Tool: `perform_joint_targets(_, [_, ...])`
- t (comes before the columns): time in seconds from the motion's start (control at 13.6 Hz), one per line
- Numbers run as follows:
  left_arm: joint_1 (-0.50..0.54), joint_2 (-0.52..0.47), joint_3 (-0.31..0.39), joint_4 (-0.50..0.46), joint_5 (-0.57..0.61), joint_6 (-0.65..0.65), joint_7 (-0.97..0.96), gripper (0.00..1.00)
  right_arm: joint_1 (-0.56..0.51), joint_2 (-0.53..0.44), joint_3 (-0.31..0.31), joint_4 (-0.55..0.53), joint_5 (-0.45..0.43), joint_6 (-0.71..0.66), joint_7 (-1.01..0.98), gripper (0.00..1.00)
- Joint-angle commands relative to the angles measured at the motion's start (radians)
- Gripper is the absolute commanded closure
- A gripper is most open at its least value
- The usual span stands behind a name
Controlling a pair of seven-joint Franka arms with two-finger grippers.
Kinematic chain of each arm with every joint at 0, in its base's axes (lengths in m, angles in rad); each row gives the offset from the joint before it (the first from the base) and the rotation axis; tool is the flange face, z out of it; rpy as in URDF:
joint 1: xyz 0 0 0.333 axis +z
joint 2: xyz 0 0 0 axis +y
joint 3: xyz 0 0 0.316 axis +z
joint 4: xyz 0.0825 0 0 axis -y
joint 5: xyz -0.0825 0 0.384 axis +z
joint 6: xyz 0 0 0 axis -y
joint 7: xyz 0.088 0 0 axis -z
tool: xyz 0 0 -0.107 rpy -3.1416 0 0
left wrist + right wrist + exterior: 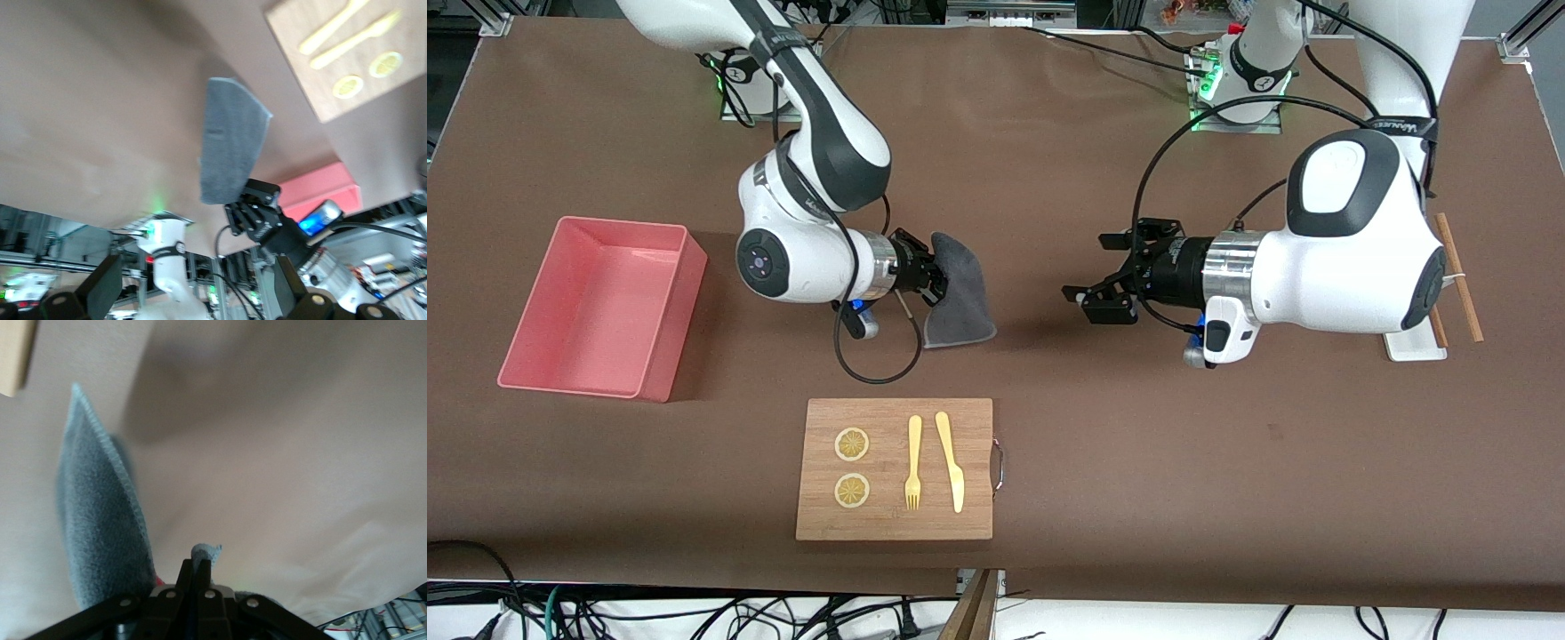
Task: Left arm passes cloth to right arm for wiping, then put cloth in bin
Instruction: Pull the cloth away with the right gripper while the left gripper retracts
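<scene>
From the front, the right gripper (935, 277) pinches the cloth (959, 293) over the table (1138, 444), between the bin (600, 307) and the left gripper (1089, 284), whose 2 fingers gape wide. The left wrist view shows the cloth hanging lengthwise. The right wrist view also shows fingers (184, 577) clamped on cloth.

We see the right gripper (235, 200) over the brown counter (100, 113), its fingers (241, 212) pinching the hanging grey cloth (230, 143); the pink bin (323, 190) and wooden board (347, 60) lie on the counter.
</scene>
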Motion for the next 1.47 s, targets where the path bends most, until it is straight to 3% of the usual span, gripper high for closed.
perform_joint_targets(0.0, [0.058,0.008,-0.007,0.017,0.035,-0.13,0.084,0.0,0.056,0.055,0.005,0.009,-0.033,0.043,-0.009,1.0])
perform_joint_targets(0.07, [0.064,0.008,0.001,0.015,0.05,-0.138,0.092,0.0,0.078,0.077,0.005,0.008,-0.056,0.056,-0.007,1.0])
perform_joint_targets(0.29, [0.086,-0.024,-0.001,0.02,0.302,-0.146,0.137,0.0,0.086,0.131,0.005,0.002,-0.11,0.056,-0.017,1.0])
perform_joint_targets(0.59, [0.139,-0.145,0.002,-0.006,0.499,-0.299,0.432,0.0,0.014,0.129,0.0,-0.026,-0.155,-0.021,-0.17,1.0])
perform_joint_targets(0.81, [0.159,-0.344,-0.007,-0.192,0.629,-0.312,0.587,0.0,-0.055,0.114,-0.016,-0.024,-0.162,-0.11,-0.295,1.0])
perform_joint_targets(1.03, [0.158,-0.487,-0.01,-0.34,0.754,-0.244,0.777,0.0,-0.058,0.103,-0.085,-0.021,-0.224,-0.211,-0.421,1.0])
perform_joint_targets(1.17, [0.161,-0.506,-0.008,-0.351,0.825,-0.182,0.976,0.0,-0.058,0.088,-0.151,-0.02,-0.231,-0.268,-0.536,1.0])
perform_joint_targets(1.39, [0.167,-0.509,-0.005,-0.356,0.883,-0.036,1.127,0.0,-0.058,0.069,-0.303,-0.014,-0.235,-0.352,-0.818,1.0])
